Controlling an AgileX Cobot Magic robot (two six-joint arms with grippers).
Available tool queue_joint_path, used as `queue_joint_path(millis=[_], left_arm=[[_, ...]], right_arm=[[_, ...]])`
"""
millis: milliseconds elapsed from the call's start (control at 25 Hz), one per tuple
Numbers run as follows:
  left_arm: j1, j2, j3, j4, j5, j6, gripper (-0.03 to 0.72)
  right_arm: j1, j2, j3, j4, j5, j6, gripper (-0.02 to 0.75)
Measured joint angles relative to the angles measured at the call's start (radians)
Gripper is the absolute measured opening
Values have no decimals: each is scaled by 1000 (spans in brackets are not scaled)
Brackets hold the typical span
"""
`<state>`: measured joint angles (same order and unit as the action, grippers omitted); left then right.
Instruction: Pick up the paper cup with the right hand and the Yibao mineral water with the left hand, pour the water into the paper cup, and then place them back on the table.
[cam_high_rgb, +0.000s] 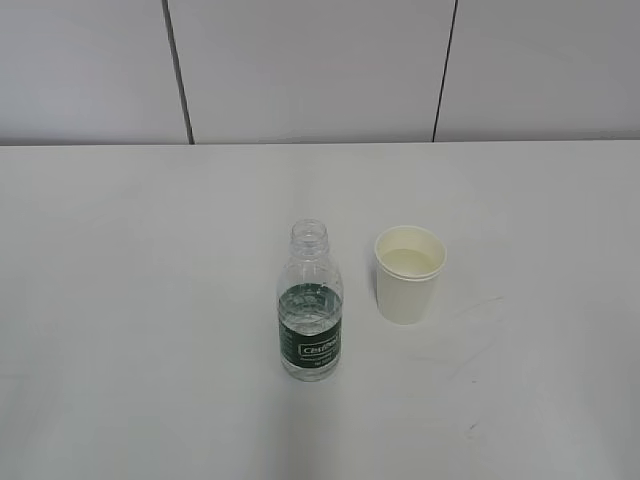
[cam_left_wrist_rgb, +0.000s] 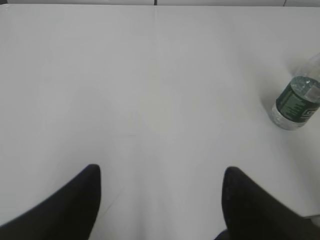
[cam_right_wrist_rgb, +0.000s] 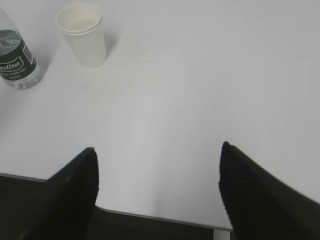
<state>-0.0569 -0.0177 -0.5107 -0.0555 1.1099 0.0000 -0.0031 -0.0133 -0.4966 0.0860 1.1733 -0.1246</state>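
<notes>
The Yibao mineral water (cam_high_rgb: 310, 305) stands upright and uncapped near the middle of the white table (cam_high_rgb: 120, 300), partly filled. The paper cup (cam_high_rgb: 408, 272) stands upright just right of it, with liquid inside. Neither arm shows in the exterior view. The left gripper (cam_left_wrist_rgb: 161, 172) is open and empty over bare table, with the bottle (cam_left_wrist_rgb: 296, 100) far to its upper right. The right gripper (cam_right_wrist_rgb: 157, 152) is open and empty above the table's near edge, with the cup (cam_right_wrist_rgb: 84, 34) and the bottle (cam_right_wrist_rgb: 16, 60) far to its upper left.
A grey panelled wall (cam_high_rgb: 320, 70) runs behind the table. The table's front edge (cam_right_wrist_rgb: 150, 214) shows in the right wrist view, with dark space below it.
</notes>
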Motion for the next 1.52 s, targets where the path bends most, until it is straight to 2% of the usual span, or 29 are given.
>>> queue_joint_path(millis=[1520], left_arm=[[0,-1,0,-4,0,0,469]], right_arm=[[0,-6,7,-4,-14,0,585]])
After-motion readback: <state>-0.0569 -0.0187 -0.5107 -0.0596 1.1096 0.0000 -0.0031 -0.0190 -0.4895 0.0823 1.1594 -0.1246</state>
